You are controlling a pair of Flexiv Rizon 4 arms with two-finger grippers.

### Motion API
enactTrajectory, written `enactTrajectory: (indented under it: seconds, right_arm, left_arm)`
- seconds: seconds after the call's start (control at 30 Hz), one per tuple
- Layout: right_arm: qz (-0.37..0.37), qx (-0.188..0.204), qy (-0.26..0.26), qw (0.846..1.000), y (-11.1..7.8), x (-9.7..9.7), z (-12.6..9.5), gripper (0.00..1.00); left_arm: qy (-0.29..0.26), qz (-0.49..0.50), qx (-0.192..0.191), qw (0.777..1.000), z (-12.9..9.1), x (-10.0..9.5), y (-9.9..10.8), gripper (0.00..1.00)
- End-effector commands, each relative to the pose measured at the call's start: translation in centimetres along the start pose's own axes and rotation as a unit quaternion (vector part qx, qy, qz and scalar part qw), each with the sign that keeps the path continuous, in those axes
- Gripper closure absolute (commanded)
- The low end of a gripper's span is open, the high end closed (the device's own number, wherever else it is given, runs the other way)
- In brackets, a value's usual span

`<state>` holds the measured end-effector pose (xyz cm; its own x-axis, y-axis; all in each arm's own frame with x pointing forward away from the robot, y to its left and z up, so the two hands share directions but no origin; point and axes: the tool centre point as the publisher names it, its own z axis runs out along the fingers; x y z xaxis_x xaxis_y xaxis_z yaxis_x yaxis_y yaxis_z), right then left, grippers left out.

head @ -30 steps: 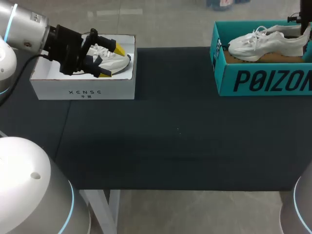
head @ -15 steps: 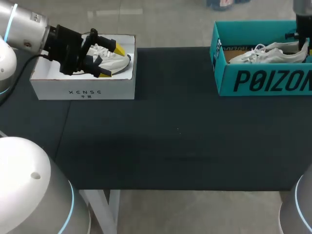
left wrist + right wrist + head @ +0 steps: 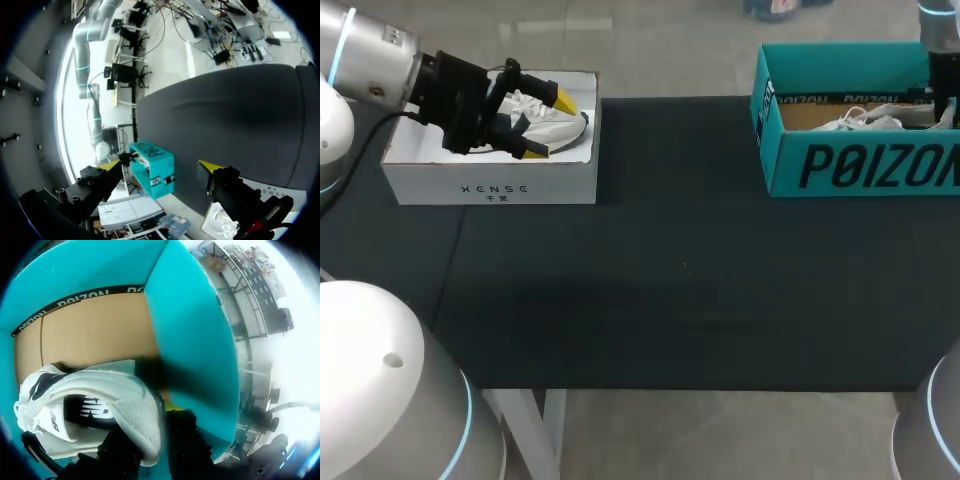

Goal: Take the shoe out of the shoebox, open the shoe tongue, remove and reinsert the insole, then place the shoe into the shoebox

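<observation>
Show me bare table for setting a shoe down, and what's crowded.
Free: the table between white box and teal shoebox, plus the whole near strip before both. Crowded: white box, a sneaker under the open left gripper; teal shoebox, the white shoe held by the right gripper.

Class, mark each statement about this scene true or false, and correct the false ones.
1. The white shoe lies inside the teal shoebox. True.
2. The left gripper is shut on a shoe. False: it is open, over the white box.
3. The right gripper is shut on the white shoe's heel. True.
4. The white box holds nothing. False: a second shoe lies in it.
</observation>
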<state>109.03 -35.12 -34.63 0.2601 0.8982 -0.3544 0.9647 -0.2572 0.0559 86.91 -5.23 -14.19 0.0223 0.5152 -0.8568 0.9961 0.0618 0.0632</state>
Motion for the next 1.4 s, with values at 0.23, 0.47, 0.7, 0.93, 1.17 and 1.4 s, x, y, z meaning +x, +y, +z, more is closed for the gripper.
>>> enactTrajectory:
  seconds: [0.23, 0.47, 0.7, 0.93, 1.17, 1.4]
  right_arm:
    - [0.012, 0.02, -0.021, 1.0, 0.1, 0.5, 2.0, 0.01]
    - [0.007, 0.008, -0.001, 1.0, -0.2, -0.1, -0.4, 0.0]
    - [-0.023, -0.003, 0.051, 0.998, -0.6, -0.6, -4.6, 0.0]
    - [-0.066, -0.025, 0.101, 0.992, -0.9, -0.8, -9.2, 0.0]
    - [-0.091, -0.031, 0.112, 0.989, -2.2, -0.6, -12.8, 0.0]
    - [-0.078, -0.014, 0.114, 0.99, -2.6, -0.8, -13.4, 0.0]
  left_arm:
    - [0.001, 0.0, -0.001, 1.0, 0.0, -0.1, -0.1, 0.0]
    - [0.001, 0.0, -0.001, 1.0, 0.0, -0.1, -0.1, 0.0]
    - [0.001, 0.0, -0.001, 1.0, 0.0, -0.1, -0.1, 0.0]
    - [0.001, 0.0, -0.001, 1.0, 0.0, -0.1, -0.1, 0.0]
    - [0.001, 0.0, -0.001, 1.0, 0.0, -0.1, -0.1, 0.0]
    - [0.001, 0.0, -0.001, 1.0, 0.0, -0.1, -0.1, 0.0]
